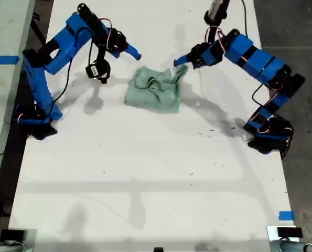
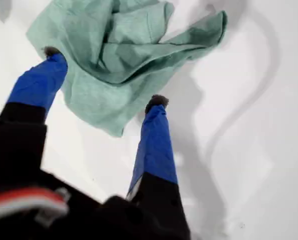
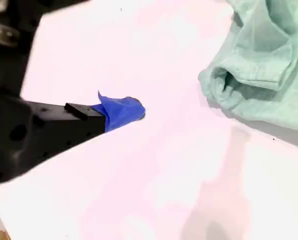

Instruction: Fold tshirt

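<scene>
Pale mint-green cloth, the tshirt (image 1: 154, 88), lies crumpled in a loose heap on the white table (image 1: 145, 173), toward the far side and a little to the exterior view's left of centre, with folds bunched over one another and one corner drawn out toward the exterior view's right. My first gripper (image 1: 181, 61) belongs to the arm on the exterior view's right; its blue-taped fingers (image 2: 154, 137) stand well apart, straddling that drawn-out corner of the tshirt (image 2: 123, 55) without closing on it (the first wrist view shows cloth between and beyond the two tips, but whether either tip touches it cannot be told). My second gripper (image 1: 137, 54) belongs to the arm on the exterior view's left and hangs above bare table just to the exterior view's left of the garment, clear of it. In the second wrist view only one blue-taped finger (image 3: 119, 111) shows, with the hem edge of the tshirt (image 3: 261, 70) lying apart from it; whether this gripper's jaws are parted or together cannot be told. A strip of blue tape (image 1: 286, 215) marks the table near its near edge on the exterior view's right.
</scene>
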Robot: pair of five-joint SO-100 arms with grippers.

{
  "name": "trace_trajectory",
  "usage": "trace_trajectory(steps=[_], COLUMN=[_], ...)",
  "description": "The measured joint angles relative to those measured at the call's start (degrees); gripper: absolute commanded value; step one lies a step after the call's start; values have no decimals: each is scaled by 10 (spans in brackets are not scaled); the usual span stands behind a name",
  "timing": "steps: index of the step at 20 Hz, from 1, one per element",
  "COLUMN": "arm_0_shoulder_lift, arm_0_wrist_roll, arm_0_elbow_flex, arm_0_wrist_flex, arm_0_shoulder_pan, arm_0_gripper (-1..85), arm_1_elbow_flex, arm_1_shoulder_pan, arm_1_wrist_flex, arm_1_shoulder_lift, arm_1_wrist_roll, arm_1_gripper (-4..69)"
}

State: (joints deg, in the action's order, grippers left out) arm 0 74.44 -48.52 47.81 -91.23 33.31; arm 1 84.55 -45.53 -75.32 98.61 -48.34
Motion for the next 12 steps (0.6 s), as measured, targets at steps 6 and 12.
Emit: trace_trajectory(steps=[6, 12], arm_0_shoulder_lift=[403, 1038], arm_0_wrist_roll=[110, 316], arm_0_elbow_flex=[431, 1060], arm_0_wrist_flex=[118, 262], arm_0_shoulder_pan=[-142, -285], arm_0_gripper=[1, 1], arm_1_elbow_flex=[262, 603], arm_1_shoulder_pan=[105, 306], arm_1_wrist_flex=[-24, 62], arm_1_shoulder_lift=[361, 665], arm_1_wrist_roll=[121, 348], arm_1_gripper=[-20, -20])
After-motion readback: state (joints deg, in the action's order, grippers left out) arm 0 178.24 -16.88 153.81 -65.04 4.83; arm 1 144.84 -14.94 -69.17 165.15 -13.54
